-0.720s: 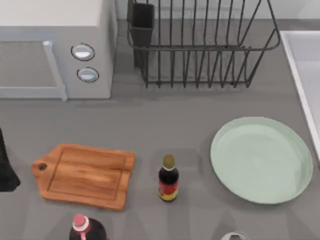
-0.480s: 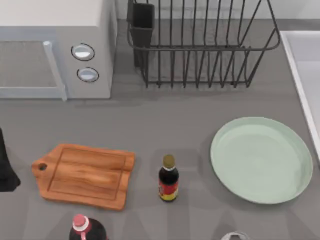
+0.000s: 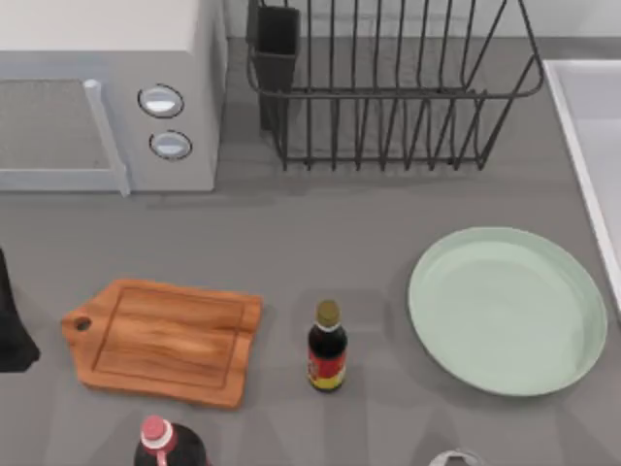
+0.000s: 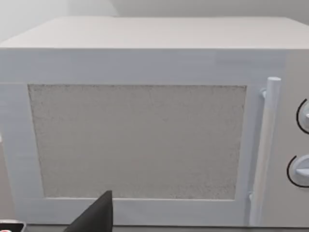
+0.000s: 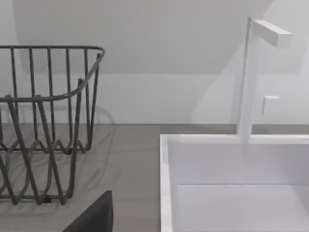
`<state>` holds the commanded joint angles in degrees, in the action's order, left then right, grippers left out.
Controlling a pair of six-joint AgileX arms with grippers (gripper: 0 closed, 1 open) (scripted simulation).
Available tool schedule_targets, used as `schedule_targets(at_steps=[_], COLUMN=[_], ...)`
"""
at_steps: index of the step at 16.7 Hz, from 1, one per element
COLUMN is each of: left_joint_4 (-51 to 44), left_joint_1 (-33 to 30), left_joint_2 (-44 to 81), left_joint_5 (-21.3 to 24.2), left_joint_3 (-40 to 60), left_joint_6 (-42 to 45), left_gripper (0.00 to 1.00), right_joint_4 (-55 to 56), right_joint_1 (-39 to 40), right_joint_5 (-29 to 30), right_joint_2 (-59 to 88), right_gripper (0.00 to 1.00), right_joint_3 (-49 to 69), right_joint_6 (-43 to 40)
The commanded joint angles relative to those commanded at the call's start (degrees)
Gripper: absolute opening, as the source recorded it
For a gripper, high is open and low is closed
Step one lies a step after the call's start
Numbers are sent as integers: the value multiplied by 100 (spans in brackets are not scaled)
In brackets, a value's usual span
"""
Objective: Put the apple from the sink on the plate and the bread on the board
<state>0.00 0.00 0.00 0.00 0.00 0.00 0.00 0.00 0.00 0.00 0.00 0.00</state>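
A: From above, what is on the table (image 3: 291,243)?

B: The plate (image 3: 507,311) lies bare at the right, just beside the sink (image 3: 582,146) at the right edge. The board (image 3: 165,340) lies bare at the left. A dark sauce bottle (image 3: 327,347) stands between them, a pink-capped bottle (image 3: 160,442) sits at the near edge, and the microwave (image 3: 107,97) and wire rack (image 3: 388,87) stand at the back. I cannot see the apple or the bread. The left arm (image 3: 12,330) is a dark shape at the left edge, apart from the board.

A: And the left wrist view?

B: The microwave door (image 4: 140,140), with a dark wedge of the left end effector (image 4: 94,216) low in the picture. Open or closed, I cannot tell. It touches nothing visible.

A: The right wrist view?

B: The rack (image 5: 43,125), the sink's white rim (image 5: 166,183), the tap (image 5: 251,77), and a dark wedge of the right end effector (image 5: 94,216). Again I cannot tell its opening. The apple is presumably deeper in the basin.

A: How will they handle?

B: I judge the apple smooth, round and prone to roll, so grip across its middle. The bread should be light and crushable, so pinch its flat sides gently.
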Motion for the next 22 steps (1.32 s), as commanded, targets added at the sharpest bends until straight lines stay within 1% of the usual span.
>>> schedule_targets(at_steps=[12,14,18,22], left_joint_4=[0,0,0,0], left_joint_1=[0,0,0,0], left_joint_2=[0,0,0,0], left_joint_5=[0,0,0,0], left_joint_3=[0,0,0,0], left_joint_6=[0,0,0,0], left_gripper=[100,100,100,100], right_joint_4=[0,-110,-734,-1726], right_joint_1=[0,-38,-255,-595], right_joint_5=[0,0,1,3], right_joint_2=[0,175,1254,3155], right_gripper=[100,100,100,100], right_joint_3=[0,159,1062,2493], right_joint_6=[0,-36,-243,-566])
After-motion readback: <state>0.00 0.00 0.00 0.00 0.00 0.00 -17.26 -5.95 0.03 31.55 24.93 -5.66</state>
